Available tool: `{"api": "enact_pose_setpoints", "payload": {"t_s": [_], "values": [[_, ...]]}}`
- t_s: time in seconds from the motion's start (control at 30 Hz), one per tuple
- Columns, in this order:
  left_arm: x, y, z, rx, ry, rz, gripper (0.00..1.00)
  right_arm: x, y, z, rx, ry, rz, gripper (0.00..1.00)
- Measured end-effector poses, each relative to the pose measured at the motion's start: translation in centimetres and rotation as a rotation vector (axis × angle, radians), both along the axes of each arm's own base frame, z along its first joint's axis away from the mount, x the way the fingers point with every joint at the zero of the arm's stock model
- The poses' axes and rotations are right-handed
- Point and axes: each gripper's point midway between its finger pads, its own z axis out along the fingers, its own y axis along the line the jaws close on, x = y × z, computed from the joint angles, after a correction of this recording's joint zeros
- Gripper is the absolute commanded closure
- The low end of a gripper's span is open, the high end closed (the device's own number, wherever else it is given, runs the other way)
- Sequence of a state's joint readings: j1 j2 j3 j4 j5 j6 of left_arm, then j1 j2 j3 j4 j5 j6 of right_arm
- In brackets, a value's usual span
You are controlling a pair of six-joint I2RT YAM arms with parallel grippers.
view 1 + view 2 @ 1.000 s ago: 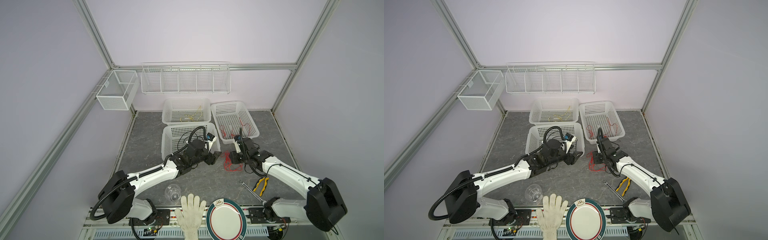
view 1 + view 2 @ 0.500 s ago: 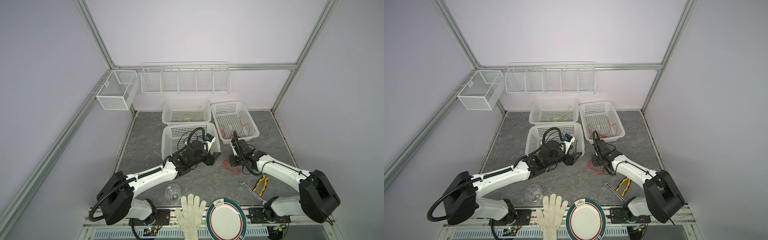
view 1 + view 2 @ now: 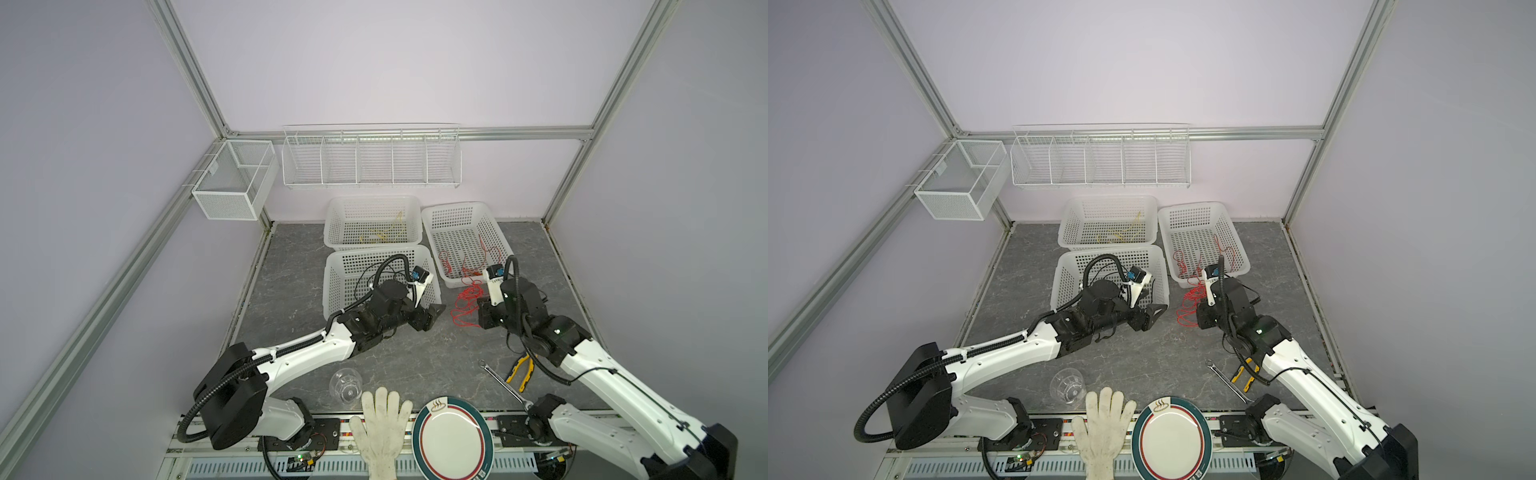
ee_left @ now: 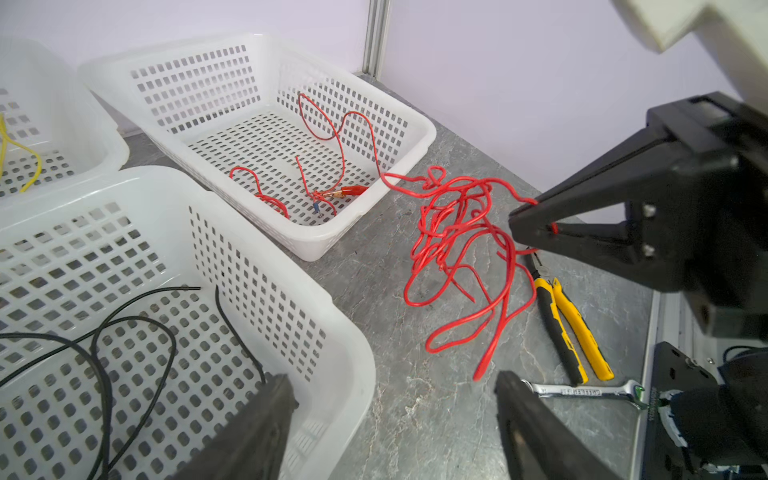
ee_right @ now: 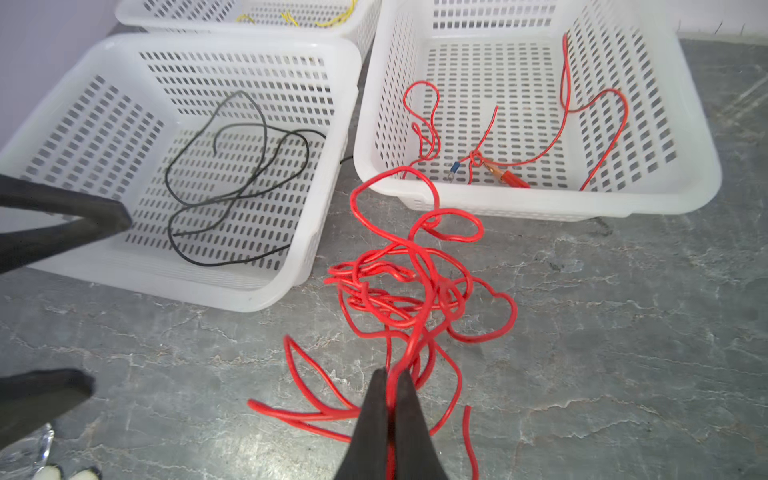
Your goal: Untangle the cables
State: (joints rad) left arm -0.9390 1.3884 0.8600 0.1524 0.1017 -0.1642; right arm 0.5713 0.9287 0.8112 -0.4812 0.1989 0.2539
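- The right gripper [image 5: 390,376] is shut tight on the red cable [image 5: 419,299], a knotty pile on the table [image 5: 623,332], partly over the rim of a basket [image 5: 540,205].
- The left gripper [image 4: 392,378] is open and empty.
- A hard pull could tighten knots or drag the basket.

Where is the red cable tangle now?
In both top views the red cable tangle lies right of centre, below the right basket, pinched in the right hand.
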Motion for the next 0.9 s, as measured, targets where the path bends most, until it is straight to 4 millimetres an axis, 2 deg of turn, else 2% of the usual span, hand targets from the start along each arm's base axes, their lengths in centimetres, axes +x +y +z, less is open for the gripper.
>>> {"api": "enact_pose_setpoints", "payload": {"t_s": [0.13,0.27,0.43,0.57,0.73,0.9], "values": [[-1.1,-1.2,0.4,-0.027,-0.004,-0.043,0.23,-0.6,-0.4,0.5,0.004,-0.006,0.0,0.94],[-2.4,-3.1,-0.5,-0.014,0.003,-0.088,0.23,-1.0,-0.6,0.6,0.007,-0.003,-0.001,0.94],[-2.8,-5.0,-1.9,0.021,0.01,-0.112,0.24,-1.2,-0.7,0.6,0.01,0.001,-0.001,0.94],[-3.1,-6.2,-2.2,0.036,-0.001,-0.125,0.27,-1.4,-0.7,0.6,0.013,0.007,-0.001,0.94],[-3.3,-7.4,-2.2,0.034,-0.007,-0.14,0.38,-1.7,-0.8,1.2,0.032,-0.007,-0.002,0.94],[-3.8,-8.3,-3.1,0.049,0.005,-0.16,0.63,-1.9,-1.0,1.9,0.051,-0.026,-0.008,0.94]]}}
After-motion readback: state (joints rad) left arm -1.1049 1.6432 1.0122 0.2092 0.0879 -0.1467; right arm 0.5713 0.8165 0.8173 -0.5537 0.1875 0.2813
